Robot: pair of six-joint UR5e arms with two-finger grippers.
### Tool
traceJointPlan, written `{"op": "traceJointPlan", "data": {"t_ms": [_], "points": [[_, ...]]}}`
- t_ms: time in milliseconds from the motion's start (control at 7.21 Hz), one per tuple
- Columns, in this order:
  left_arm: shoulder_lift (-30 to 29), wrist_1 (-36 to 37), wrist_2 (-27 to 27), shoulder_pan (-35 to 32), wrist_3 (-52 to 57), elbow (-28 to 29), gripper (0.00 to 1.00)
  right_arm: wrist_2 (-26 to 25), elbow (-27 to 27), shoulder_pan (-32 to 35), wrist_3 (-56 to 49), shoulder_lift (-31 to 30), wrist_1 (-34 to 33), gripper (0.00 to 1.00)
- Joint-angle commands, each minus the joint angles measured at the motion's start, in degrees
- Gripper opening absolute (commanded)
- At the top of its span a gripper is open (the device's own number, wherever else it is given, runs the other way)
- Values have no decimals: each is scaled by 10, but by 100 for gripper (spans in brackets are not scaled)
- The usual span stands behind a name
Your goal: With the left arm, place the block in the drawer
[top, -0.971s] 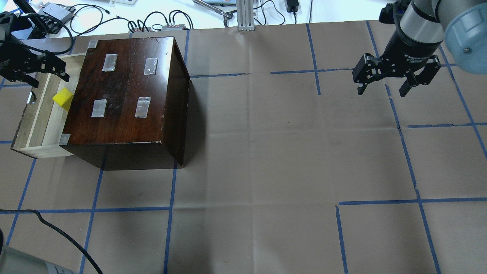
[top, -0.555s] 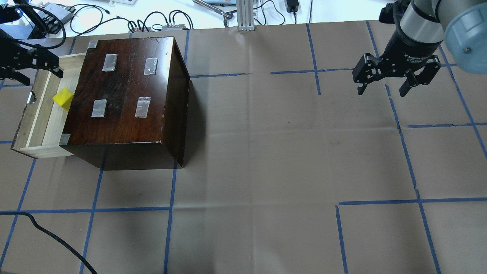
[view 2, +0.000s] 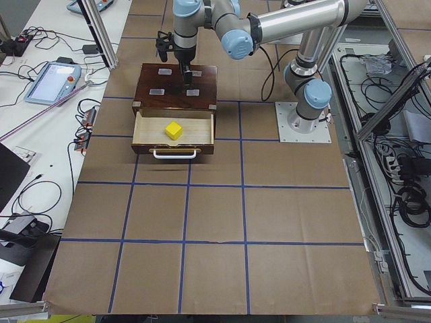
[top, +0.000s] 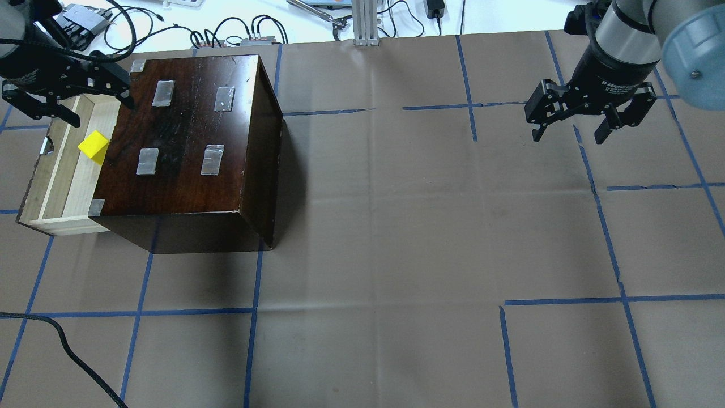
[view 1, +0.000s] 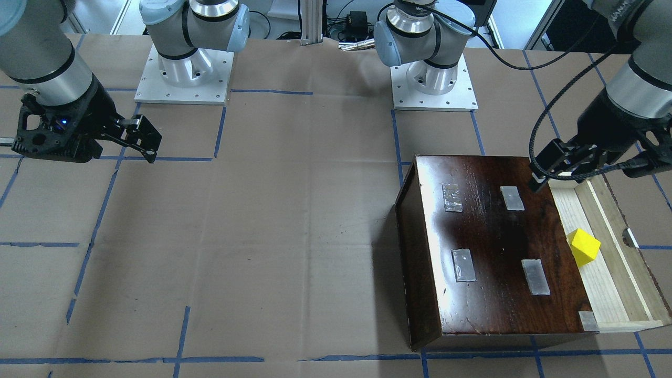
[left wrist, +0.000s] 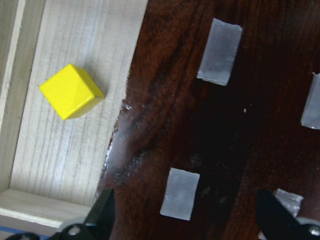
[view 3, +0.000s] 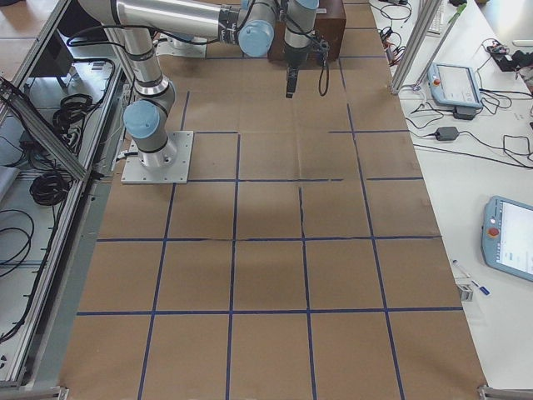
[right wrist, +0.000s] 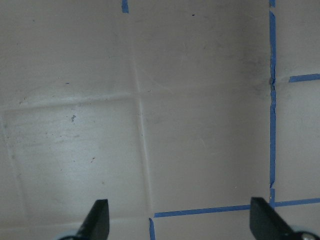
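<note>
The yellow block [top: 93,146] lies loose on the floor of the open drawer [top: 59,181], near the cabinet's front edge. It also shows in the front view [view 1: 584,245], the left side view [view 2: 174,129] and the left wrist view [left wrist: 71,91]. The drawer [view 1: 611,283] is pulled out of the dark-brown cabinet [top: 187,136]. My left gripper [top: 103,112] is open and empty. It hovers above the drawer's far end and the cabinet's top corner, apart from the block [view 1: 593,176]. My right gripper [top: 567,136] is open and empty over bare table, far to the right.
Six tape patches sit on the cabinet's top [view 1: 493,247]. The left arm's black cable [top: 68,351] trails over the table's near left corner. Cables and boxes [top: 238,34] lie beyond the far table edge. Blue tape lines cross the brown table cover [top: 425,226].
My left gripper has moved from beside the drawer's far end to the right, over the cabinet's corner. The block stays in the drawer. The right arm has not moved.
</note>
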Motion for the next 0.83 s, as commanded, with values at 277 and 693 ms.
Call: {"op": "traceJointPlan", "data": {"t_ms": [277, 693], "points": [[26, -14, 3, -111, -108, -19, 99, 0, 0, 0, 0, 0, 0, 100], [26, -21, 35, -167, -112, -20, 99, 0, -1, 0, 0, 0, 0, 100]]}}
